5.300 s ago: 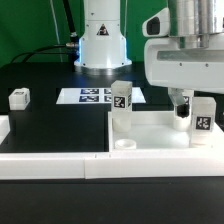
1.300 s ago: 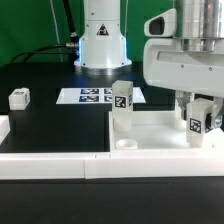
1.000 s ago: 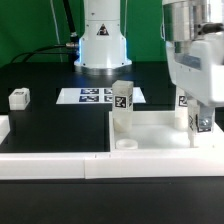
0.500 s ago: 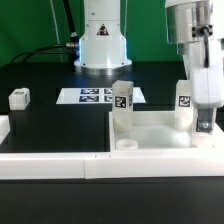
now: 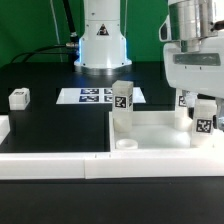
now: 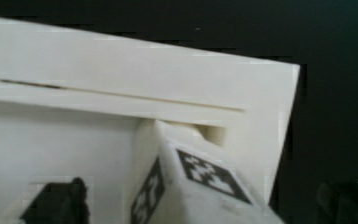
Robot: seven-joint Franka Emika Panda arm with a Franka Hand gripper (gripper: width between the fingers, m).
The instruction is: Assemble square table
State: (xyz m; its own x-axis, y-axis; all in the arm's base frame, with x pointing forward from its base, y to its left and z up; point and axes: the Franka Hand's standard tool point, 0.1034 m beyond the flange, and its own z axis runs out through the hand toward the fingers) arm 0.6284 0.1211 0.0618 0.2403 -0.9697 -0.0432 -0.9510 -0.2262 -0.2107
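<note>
The slab (image 5: 150, 126) of the square table lies at the near right of the black table (image 5: 60, 125), rim upward. The gripper (image 6: 211, 202) stands over the slab's right side, around an upright leg (image 5: 205, 122). In the wrist view the jaws are wider than this leg, with a gap on each side, so they hold nothing. The step seems to be a grasp for screwing the leg into the slab's corner (probably it is not yet tight). It is best to close centred, keep the leg vertical and turn without side push. A loose leg (image 5: 20, 97) lies well to the left.
</note>
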